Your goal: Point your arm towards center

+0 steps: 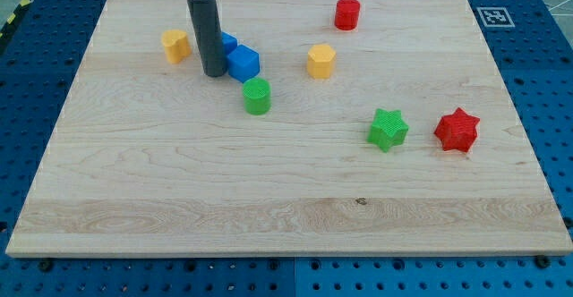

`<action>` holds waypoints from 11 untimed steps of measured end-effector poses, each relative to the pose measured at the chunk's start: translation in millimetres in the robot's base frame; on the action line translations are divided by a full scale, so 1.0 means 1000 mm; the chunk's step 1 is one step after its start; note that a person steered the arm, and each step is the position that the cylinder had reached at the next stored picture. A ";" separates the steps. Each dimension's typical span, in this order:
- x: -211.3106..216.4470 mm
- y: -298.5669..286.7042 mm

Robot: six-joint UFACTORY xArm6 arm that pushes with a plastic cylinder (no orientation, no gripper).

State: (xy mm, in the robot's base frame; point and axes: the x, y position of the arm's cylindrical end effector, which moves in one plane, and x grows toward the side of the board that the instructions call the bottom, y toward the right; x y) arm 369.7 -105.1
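My tip (pixel 214 72) rests on the wooden board (pixel 286 199) in the upper left part of the view. It stands just left of a blue cube (pixel 243 63), touching or nearly touching it. A second blue block (pixel 228 42) shows partly behind the rod. A yellow block (pixel 176 45) lies to the left of the tip. A green cylinder (pixel 257 96) lies below and right of the tip. A yellow hexagonal block (pixel 321 61) lies further right. A red cylinder (pixel 347 13) is near the top. A green star (pixel 388 129) and a red star (pixel 457 130) lie at the right.
The board sits on a blue perforated table (pixel 555 109). A black and white marker tag (pixel 493 16) is at the board's upper right corner.
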 end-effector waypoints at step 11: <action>0.108 0.079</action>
